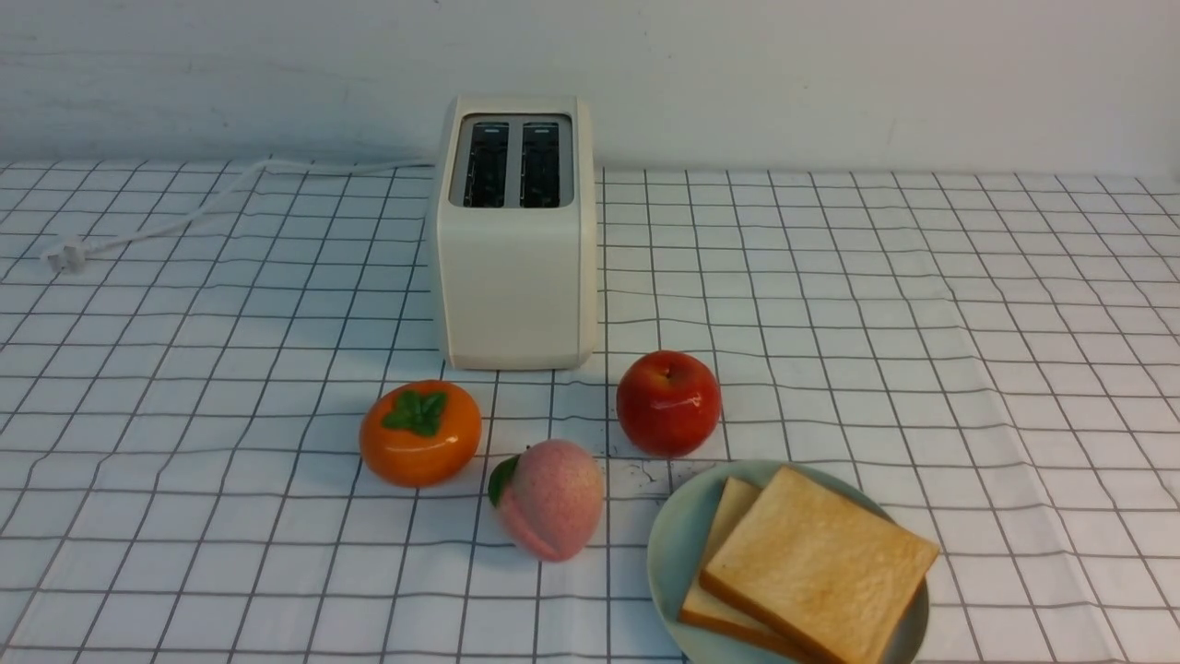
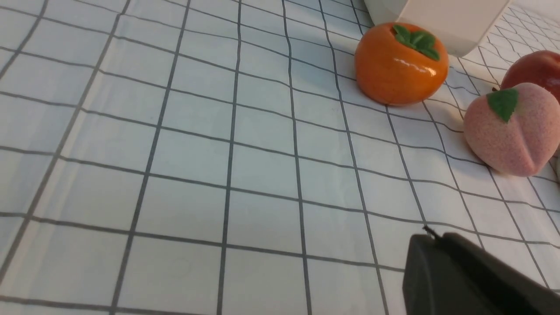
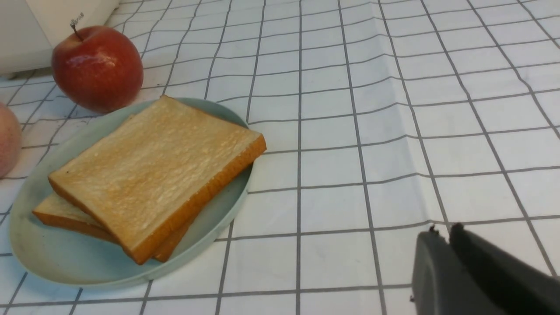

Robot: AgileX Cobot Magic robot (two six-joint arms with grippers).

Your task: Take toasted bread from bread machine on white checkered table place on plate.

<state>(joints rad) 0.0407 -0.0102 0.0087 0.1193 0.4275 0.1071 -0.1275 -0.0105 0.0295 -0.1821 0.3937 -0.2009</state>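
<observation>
1. As seen from the front, the toasted bread (image 1: 820,567) is found as two square, thick slices stacked on the plate (image 1: 671,544), the upper slice turned askew over the lower. Pale golden, porous faces and darker orange-brown crust edges are noted.
2. The plate is recorded as round, shallow, glossy and pale mint-green; it lies at the near right of the white checkered table (image 1: 968,369), its near edge cut off by the front view. One corner of the upper slice overhangs the plate's rim on the right.
3. A glossy red apple (image 1: 668,402) is seen just behind the plate, a matte pink peach (image 1: 550,499) with a green leaf just to its left, and a shiny orange persimmon (image 1: 420,432) further left.
4. The bread machine (image 1: 514,240), boxy, cream-white and round-cornered, stands behind the fruit; both dark slots are seen empty. Its white cord (image 1: 184,217) trails left to a plug lying on the cloth.
5. The cloth is white with a thin dark grid, slightly wrinkled to the right of the plate. Wide bare stretches are noted at far left and far right.
6. The left gripper (image 2: 431,236), dark and matte, is seen in its wrist view with jaws pressed together, holding nothing, above bare cloth.
7. The right gripper (image 3: 442,231) shows a narrow slit between its tips, nothing held, apart from the plate.
</observation>
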